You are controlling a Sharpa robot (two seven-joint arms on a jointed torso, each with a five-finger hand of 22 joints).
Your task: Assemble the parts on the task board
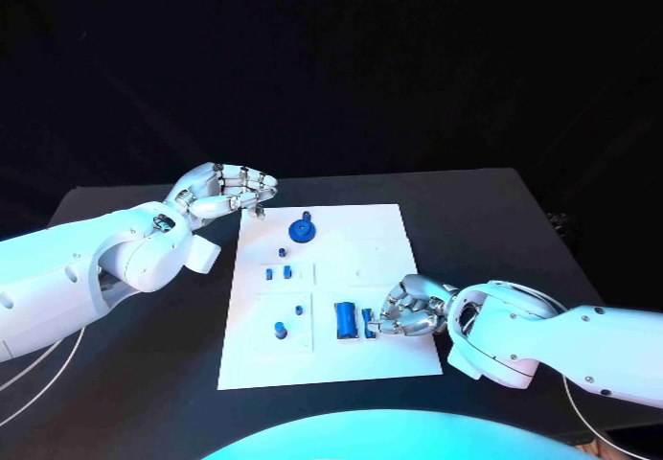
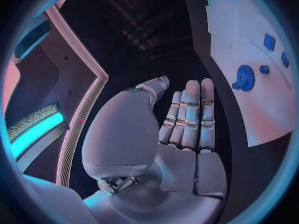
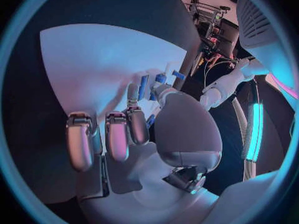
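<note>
While right hand point(image 1: 409, 309) is above blue part point(image 1: 369, 319), left hand point(image 1: 221, 192) hovers spread beside task board point(image 1: 373, 230).

One white task board point(image 1: 373, 240) lies on one black tabletop point(image 1: 484, 211), flanked by two white arms, each ending in one silver hand: the left hand point(image 1: 221, 195) at the frame's upper left, the right hand point(image 1: 409, 309) at lower right. Some nine blue parts sit on the board: one round gear-like part point(image 1: 302, 230) and eight smaller pieces, the tiniest hard to count.

a lab: black table point(image 1: 138, 206), cabled equipment rack point(image 3: 215, 17).
</note>
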